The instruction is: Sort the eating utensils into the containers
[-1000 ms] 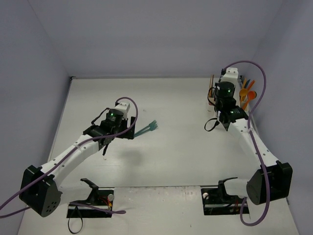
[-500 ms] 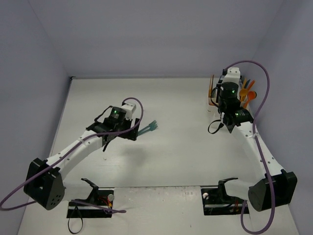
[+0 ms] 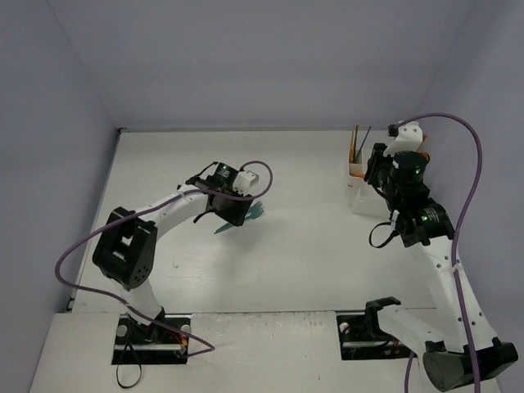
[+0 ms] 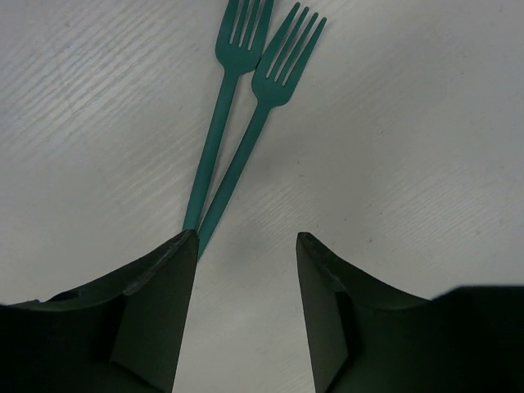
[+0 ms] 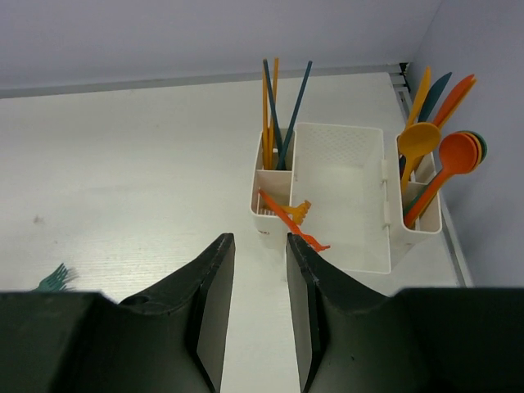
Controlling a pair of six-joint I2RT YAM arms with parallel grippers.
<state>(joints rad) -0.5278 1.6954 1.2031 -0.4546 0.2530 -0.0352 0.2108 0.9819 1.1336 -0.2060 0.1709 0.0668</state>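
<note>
Now down over the two teal forks (image 4: 237, 155) with the left gripper (image 4: 246, 241): jaws spread but narrowing, slim converging handles meeting the seven-o'clock finger (image 4: 155, 303), unpinched. Backs the right gripper (image 5: 260, 246) off the white holder (image 5: 340, 196), jaws barely parted, empty; likely means orange forks (image 5: 288, 214) delivered, teal pair next. Thin smooth plastic; mesh-floored holder at two o'clock on the table (image 3: 311, 254).

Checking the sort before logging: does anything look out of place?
Yes. Two orange forks lie slanted across the white holder's front-left compartment, one poking over its rim, unlike the upright utensils. Two teal forks lie unsorted on the table.
</note>
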